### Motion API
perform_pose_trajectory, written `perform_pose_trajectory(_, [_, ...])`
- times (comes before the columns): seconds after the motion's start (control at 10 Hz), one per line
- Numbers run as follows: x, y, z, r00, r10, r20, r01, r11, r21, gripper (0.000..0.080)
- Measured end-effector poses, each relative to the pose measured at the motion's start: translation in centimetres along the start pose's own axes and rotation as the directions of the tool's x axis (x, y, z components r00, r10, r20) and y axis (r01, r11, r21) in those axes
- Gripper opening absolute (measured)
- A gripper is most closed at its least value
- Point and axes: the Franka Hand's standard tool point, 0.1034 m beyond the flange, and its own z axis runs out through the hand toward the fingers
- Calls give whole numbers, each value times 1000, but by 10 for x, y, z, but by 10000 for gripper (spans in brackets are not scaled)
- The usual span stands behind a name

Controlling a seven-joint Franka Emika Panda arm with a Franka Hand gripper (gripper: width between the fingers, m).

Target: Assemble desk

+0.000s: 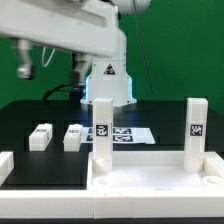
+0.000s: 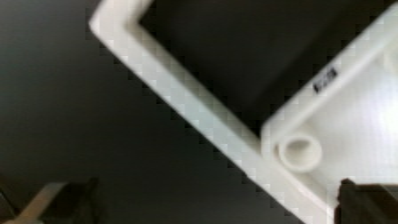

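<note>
The white desk panel (image 1: 150,178) lies at the front of the black table. Two legs stand upright on its far corners, one (image 1: 102,132) toward the exterior view's left and one (image 1: 196,125) toward its right. Two more legs (image 1: 40,137) (image 1: 73,136) lie loose on the table to the left. My gripper (image 1: 24,62) hangs high at the upper left, clear of all parts. In the wrist view the gripper (image 2: 222,205) is open and empty, with dark fingertips (image 2: 71,200) at the frame edge. A white rimmed piece (image 2: 196,110) with a round hole (image 2: 299,152) lies below, blurred.
The marker board (image 1: 128,133) lies flat behind the panel, in front of the robot base (image 1: 108,85). A white block (image 1: 5,165) sits at the left edge of the exterior view.
</note>
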Motion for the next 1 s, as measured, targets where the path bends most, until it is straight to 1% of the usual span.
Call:
perform_pose_trajectory(0.1, [-28,-2,5,992,127,13,-127,991,28,649])
perform_pose_trajectory(0.2, [-37,-4,11,984,176,-16,-176,984,6,649])
perform_pose_trajectory(0.3, [-36,-8,12,967,255,-5,-254,967,19,649])
perform_pose_trajectory(0.4, [-35,-7,11,960,279,-6,-279,960,18,649])
perform_pose_trajectory(0.6, [-35,-8,12,920,391,-3,-391,920,20,649])
perform_pose_trajectory(0.7, [-38,-9,15,893,450,2,-450,893,24,649])
perform_pose_trajectory(0.8, [-63,-17,32,845,533,29,-534,844,51,649])
perform_pose_trajectory(0.9, [-83,-30,48,796,601,76,-605,793,66,649])
perform_pose_trajectory(1.0, [-91,-39,55,727,677,111,-686,723,84,649])
